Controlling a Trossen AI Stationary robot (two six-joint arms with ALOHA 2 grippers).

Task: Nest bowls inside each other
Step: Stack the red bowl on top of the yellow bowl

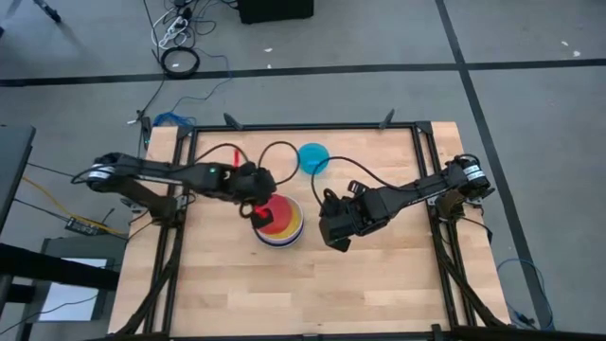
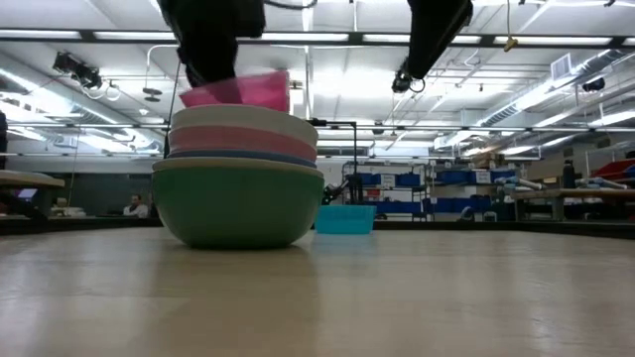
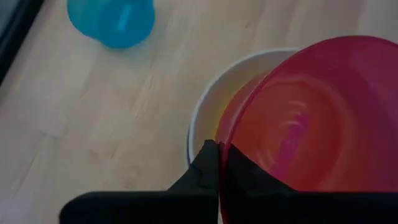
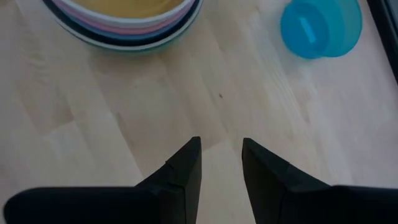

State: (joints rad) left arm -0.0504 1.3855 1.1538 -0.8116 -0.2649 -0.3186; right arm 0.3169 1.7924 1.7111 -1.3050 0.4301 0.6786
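Observation:
A stack of nested bowls (image 1: 284, 235) stands mid-table on its green bottom bowl (image 2: 238, 203); the top white bowl (image 3: 205, 99) has a yellow one (image 3: 233, 102) inside it. My left gripper (image 1: 254, 210) is shut on a red bowl (image 3: 311, 118) right over the stack. My right gripper (image 4: 221, 155) hovers open and holds nothing, above bare table to the right of the stack. A cyan bowl (image 1: 312, 158) sits alone near the table's far edge. My left gripper pinches the red bowl's rim (image 3: 222, 155) on its left side, with one finger on each face of the wall. The fingers slant down from the table's left. The bowl (image 2: 243, 89) hangs tilted over the stack's mouth; I cannot tell whether it touches the stack.
A black frame rail (image 1: 303, 126) borders the wooden table. The cyan bowl (image 4: 320, 28) lies beyond my right gripper. Bare wood stretches along the near half of the table (image 1: 303, 294).

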